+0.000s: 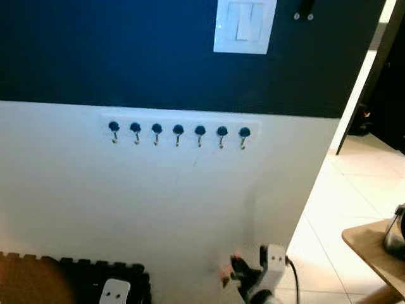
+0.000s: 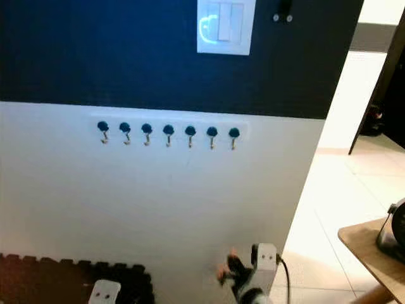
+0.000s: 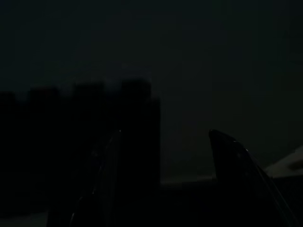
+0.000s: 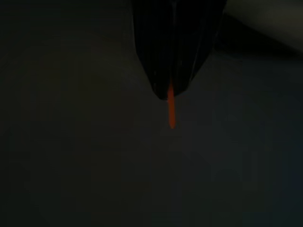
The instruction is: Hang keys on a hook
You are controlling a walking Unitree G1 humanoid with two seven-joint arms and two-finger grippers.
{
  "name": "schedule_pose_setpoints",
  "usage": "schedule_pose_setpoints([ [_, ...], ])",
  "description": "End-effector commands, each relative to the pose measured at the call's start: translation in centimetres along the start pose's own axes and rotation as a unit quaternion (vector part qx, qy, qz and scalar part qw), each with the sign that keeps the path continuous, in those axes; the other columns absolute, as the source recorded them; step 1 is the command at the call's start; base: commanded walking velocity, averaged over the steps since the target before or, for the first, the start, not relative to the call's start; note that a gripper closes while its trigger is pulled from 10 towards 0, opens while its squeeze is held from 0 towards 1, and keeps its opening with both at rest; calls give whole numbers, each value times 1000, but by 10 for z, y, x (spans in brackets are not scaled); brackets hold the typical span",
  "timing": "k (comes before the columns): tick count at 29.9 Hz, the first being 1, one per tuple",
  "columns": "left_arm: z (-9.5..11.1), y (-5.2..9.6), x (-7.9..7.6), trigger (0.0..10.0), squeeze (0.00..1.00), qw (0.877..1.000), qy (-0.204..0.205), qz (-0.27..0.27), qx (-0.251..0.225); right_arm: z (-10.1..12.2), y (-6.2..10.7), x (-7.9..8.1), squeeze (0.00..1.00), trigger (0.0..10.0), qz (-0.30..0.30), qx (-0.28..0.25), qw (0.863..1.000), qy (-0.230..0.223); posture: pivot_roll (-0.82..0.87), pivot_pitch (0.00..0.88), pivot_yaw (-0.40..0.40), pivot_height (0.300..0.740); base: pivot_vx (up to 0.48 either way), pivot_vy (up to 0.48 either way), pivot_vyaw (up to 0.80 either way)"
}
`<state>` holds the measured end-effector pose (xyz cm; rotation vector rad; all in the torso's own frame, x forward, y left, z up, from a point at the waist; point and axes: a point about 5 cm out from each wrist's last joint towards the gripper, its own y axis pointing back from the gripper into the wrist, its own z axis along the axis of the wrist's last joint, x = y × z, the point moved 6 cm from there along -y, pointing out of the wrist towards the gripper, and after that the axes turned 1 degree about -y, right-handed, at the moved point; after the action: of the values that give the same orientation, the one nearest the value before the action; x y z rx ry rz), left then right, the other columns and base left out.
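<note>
So this looks like the carry-up stage of hanging the keys. The right gripper [image 1: 229, 273] is down low in front of the white lower part of the wall [image 1: 76, 202], well below the hook rail [image 1: 179, 132], and its fingers are pinched together on something orange. In the right wrist view you can see a thin orange tab [image 4: 171, 111] poking out from between the closed tips, so my guess is that's the key tag or strap; the keys themselves are too small and dark to make out. The left gripper [image 3: 165, 179] hangs idle in the shade with its two fingers standing apart and nothing between them.

The rail is a row of seven blue-knobbed hooks just under the line where the dark paint starts, with a light switch [image 1: 244, 25] above it on the dark part. All the hooks look bare.

Next move, as I read it: raise the right arm a good way, line up with the nearest hook at the right end of the rail [image 1: 244, 134], and get the ring or loop over the little metal tip before letting go. Tricky bit is that the hook tips are tiny.
</note>
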<state>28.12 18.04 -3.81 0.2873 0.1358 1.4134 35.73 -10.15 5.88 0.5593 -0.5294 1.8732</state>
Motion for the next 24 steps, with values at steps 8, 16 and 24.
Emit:
schedule_pose_setpoints([
  [8, 2, 4, -11, 10000, 0, 1000, 8, -21, -16, 23, 6, 46, 0, 10000, 152, -10, 988, -31, 77, 46, -38, 740, 0, 0, 0],
  [16, 14, 2, -21, 10000, 0, 998, 6, -38, -40, 21, 17, 77, 0, 10000, 246, 32, 933, 262, 70, 52, -38, 740, 0, 0, 0],
  [24, 19, -1, -24, 10000, 0, 998, 9, -42, -48, 59, 18, 88, 0, 10000, 233, -31, 897, 374, 61, 52, -38, 740, 0, 0, 0],
])
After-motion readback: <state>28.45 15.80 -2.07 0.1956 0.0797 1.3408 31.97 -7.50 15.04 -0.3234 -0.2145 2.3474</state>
